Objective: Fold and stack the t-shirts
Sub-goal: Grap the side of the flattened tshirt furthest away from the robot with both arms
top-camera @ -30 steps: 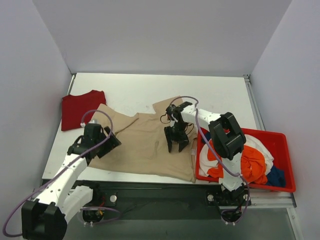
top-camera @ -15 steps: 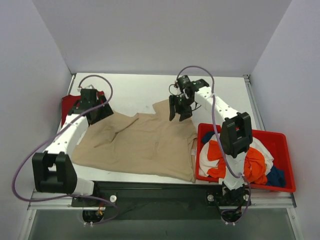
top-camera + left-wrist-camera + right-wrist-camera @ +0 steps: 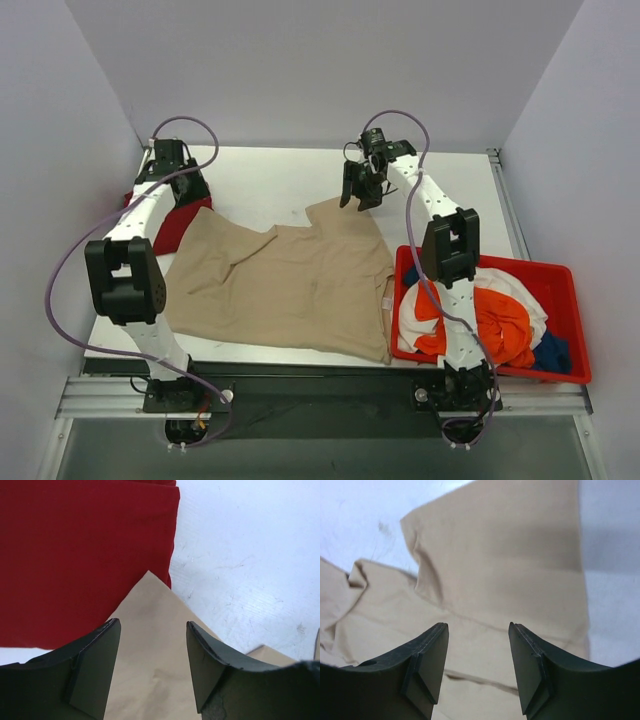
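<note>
Grey walls close in a white table (image 3: 270,180) in the top view, with a large beige tee (image 3: 290,285) spread flat across its middle and near half. Beside the tee's far-left corner lies a dark red tee (image 3: 178,224), partly hidden by the left arm. The left gripper (image 3: 188,190) hangs over that spot, and the right gripper (image 3: 360,190) hangs over the beige tee's far sleeve. At the near right a red bin (image 3: 578,325) holds an orange tee (image 3: 505,335), a white tee (image 3: 425,320) and a blue tee (image 3: 553,352) heaped together. From the left wrist, the left gripper (image 3: 152,670) has its fingers apart with nothing between them. Below it a pointed corner of the beige tee (image 3: 150,640) lies over the edge of the dark red tee (image 3: 85,555), with bare table (image 3: 250,555) to the right. From the right wrist, the right gripper (image 3: 477,670) also stands parted and empty above the beige tee (image 3: 510,555), whose sleeve lies flat with a few creases, with table (image 3: 355,515) showing at the upper left.
</note>
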### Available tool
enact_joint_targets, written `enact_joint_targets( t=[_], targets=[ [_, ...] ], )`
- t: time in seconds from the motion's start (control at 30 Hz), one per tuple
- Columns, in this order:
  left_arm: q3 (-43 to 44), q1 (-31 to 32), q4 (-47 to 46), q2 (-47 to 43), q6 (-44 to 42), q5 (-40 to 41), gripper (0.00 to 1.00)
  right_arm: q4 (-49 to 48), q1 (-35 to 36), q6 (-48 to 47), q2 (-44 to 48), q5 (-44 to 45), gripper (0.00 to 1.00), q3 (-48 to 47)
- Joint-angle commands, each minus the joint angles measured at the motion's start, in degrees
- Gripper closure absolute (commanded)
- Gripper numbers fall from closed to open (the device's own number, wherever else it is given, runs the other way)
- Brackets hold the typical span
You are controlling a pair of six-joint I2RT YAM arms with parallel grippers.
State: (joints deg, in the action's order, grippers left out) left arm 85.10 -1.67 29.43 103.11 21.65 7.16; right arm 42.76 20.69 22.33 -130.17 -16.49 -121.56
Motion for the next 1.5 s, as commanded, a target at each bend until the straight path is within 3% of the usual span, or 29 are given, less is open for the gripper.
enact_joint_targets(
  t=[0.0,0.37,0.6,0.97,1.17,1.47],
  targets=[
    [4.02,-0.17,-2.62,3.14,-2.66,-1.44,0.35,-1.45,-1.35,1.84,-4.12,2.34,0.48,-6.13],
    [5.17,-0.17,-3.5,7.46,-1.35,-3.38,0.36,-12.7,-2.14,2.9,-8.08,11.65,0.45,-7.29],
    [5.78,-0.26,-2.45,7.72,-0.64,-2.68,0.35,-16.39,-3.55,4.83,-12.65,11.57,0.43,-10.1],
    [7.54,-0.26,-1.22,9.92,0.5,-3.29,0.35,-16.05,-4.16,5.36,-13.8,13.76,0.45,-12.12],
    [8.06,-0.26,-2.01,10.35,0.76,-3.82,0.35,-14.81,-4.51,1.94,-10.81,13.77,0.36,-12.04],
    [9.73,-0.26,-1.92,12.82,0.94,-5.05,0.35,-15.69,-6.54,0.7,-9.4,13.77,0.36,-11.07]
  ],
)
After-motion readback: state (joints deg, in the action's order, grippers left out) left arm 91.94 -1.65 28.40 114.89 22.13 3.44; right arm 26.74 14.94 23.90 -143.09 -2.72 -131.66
